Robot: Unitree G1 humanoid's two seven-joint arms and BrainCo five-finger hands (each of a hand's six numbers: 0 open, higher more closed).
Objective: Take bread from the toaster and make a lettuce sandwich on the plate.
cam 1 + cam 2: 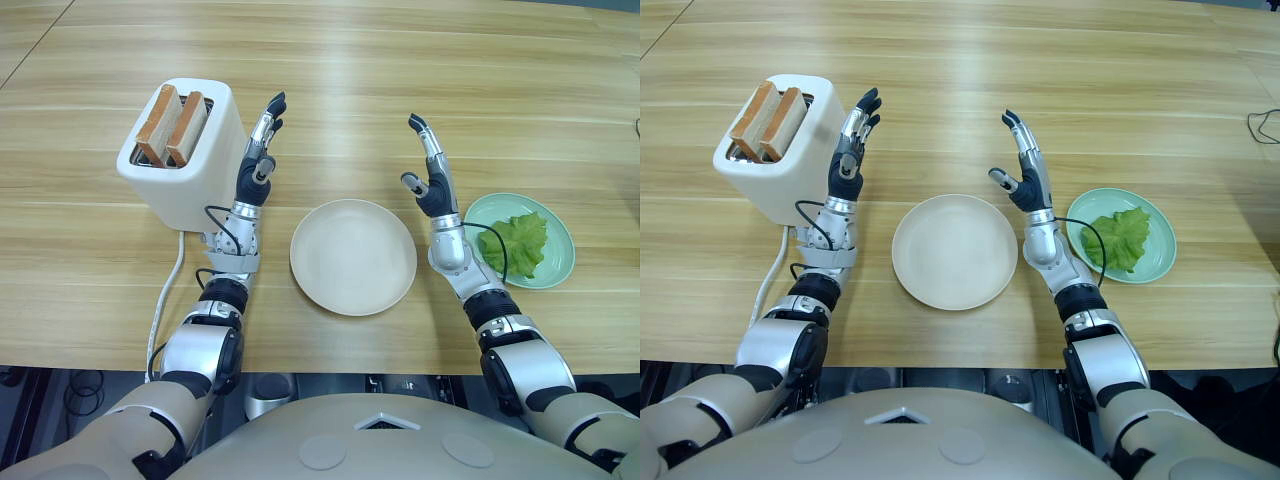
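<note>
Bread in toaster; left hand, right hand upright, outstretched (both empty).

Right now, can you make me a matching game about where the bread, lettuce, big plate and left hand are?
1 bread
2 lettuce
3 beige plate
4 left hand

A on the green plate
B open, beside the toaster
C in the toaster's slots
D empty, in the middle

Pairs: 1-C, 2-A, 3-D, 4-B

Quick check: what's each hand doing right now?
Left hand: open, holding nothing, beside the toaster.
Right hand: open, holding nothing.
</note>
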